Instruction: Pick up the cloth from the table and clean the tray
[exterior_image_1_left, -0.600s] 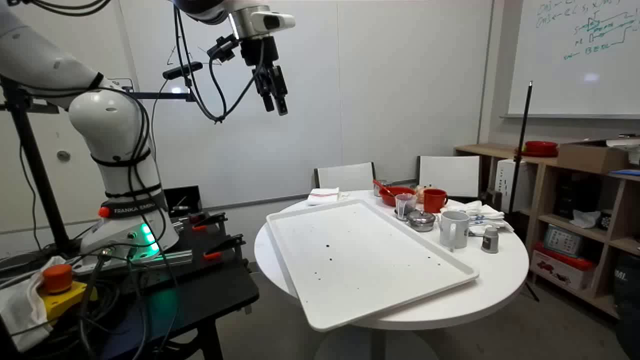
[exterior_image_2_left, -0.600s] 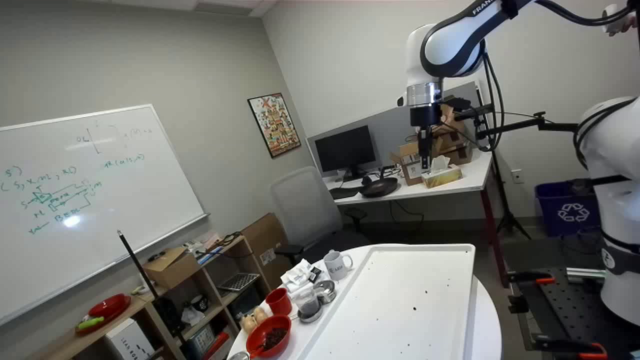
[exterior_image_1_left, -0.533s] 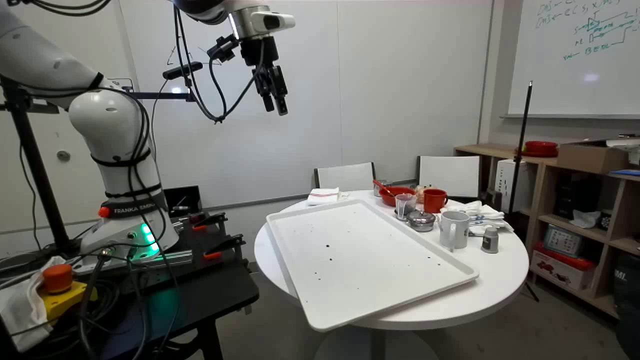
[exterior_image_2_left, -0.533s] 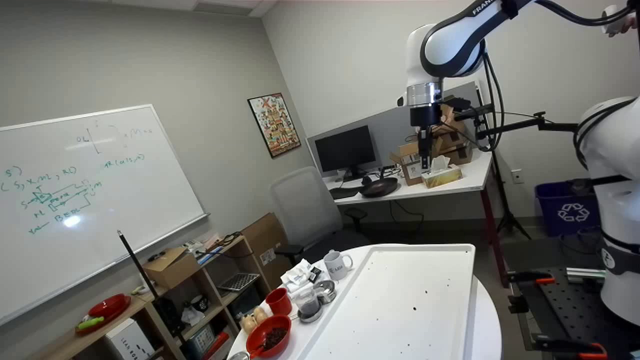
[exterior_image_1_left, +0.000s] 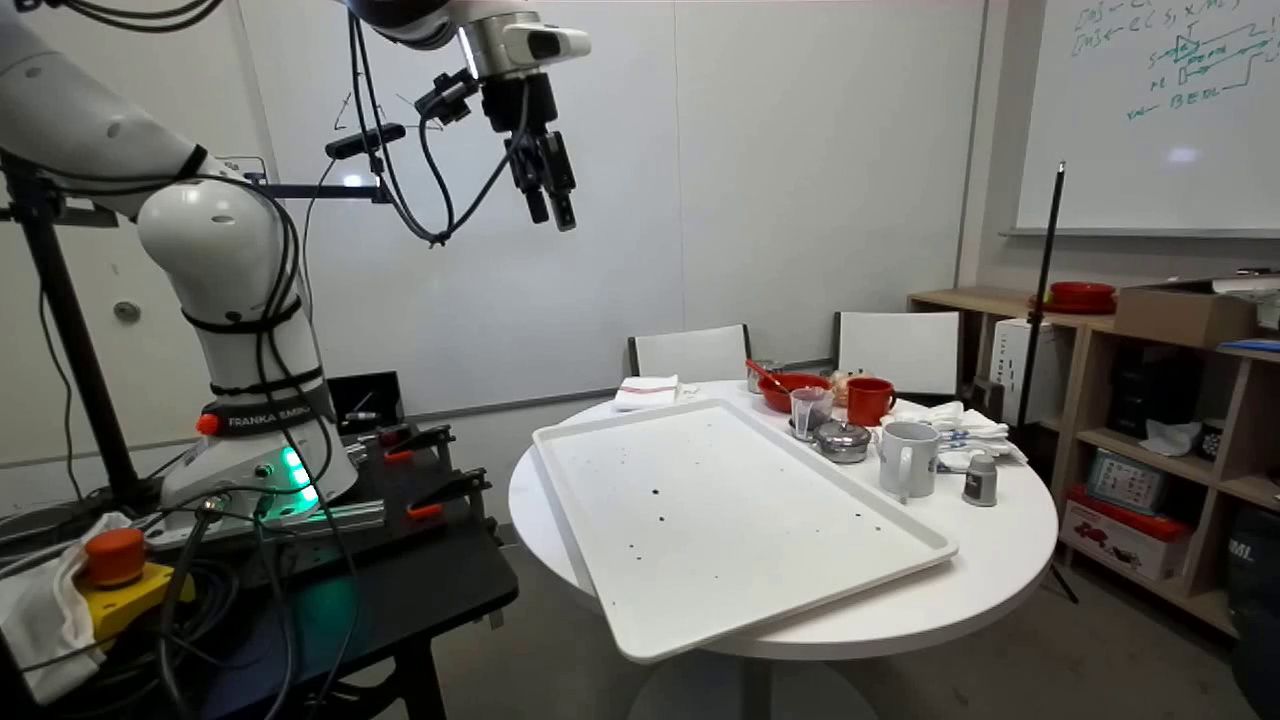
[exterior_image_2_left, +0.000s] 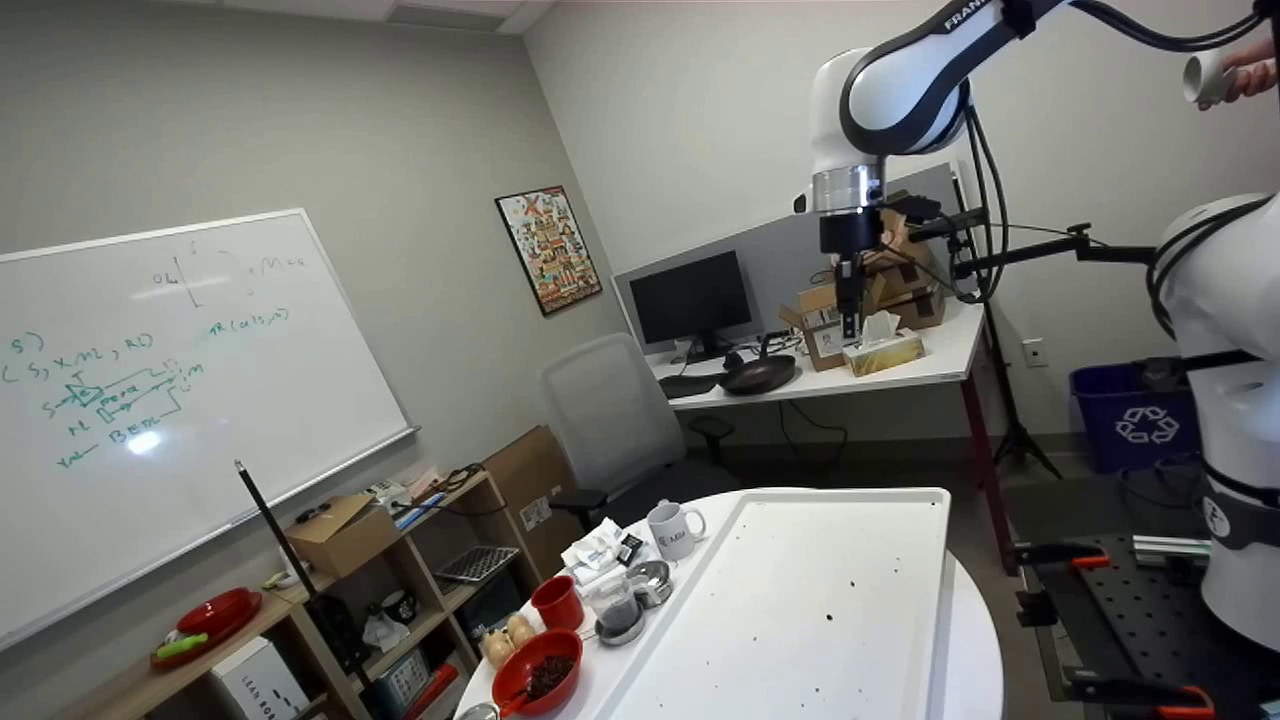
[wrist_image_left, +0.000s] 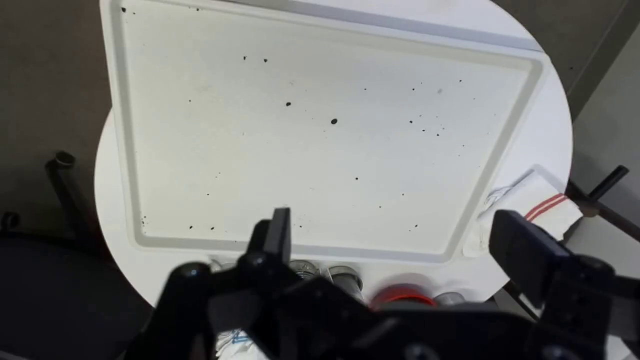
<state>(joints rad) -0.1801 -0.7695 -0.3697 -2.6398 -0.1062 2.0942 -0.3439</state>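
Note:
A folded white cloth with red stripes (exterior_image_1_left: 647, 392) lies on the round table beside one corner of the tray. It also shows in the wrist view (wrist_image_left: 535, 200), partly behind a finger. The large white tray (exterior_image_1_left: 740, 545) lies flat on the table with dark specks scattered over it; it also shows in an exterior view (exterior_image_2_left: 790, 570) and in the wrist view (wrist_image_left: 280, 165). My gripper (exterior_image_1_left: 553, 213) is high above the table, away from cloth and tray, pointing down. In the wrist view its fingers (wrist_image_left: 392, 220) are wide apart with nothing between them.
Along one tray side stand a red bowl (exterior_image_1_left: 795, 393), a red mug (exterior_image_1_left: 870, 402), a lidded metal bowl (exterior_image_1_left: 842, 441), a grey mug (exterior_image_1_left: 910, 460) and a small grey shaker (exterior_image_1_left: 980, 480). White cloths (exterior_image_1_left: 955, 430) lie piled behind. A person's hand holds a white cup (exterior_image_2_left: 1207, 78).
The person's hand with the white cup has moved further into view at the upper right of an exterior view. My arm, the gripper, the cloth and the tray have not visibly moved.

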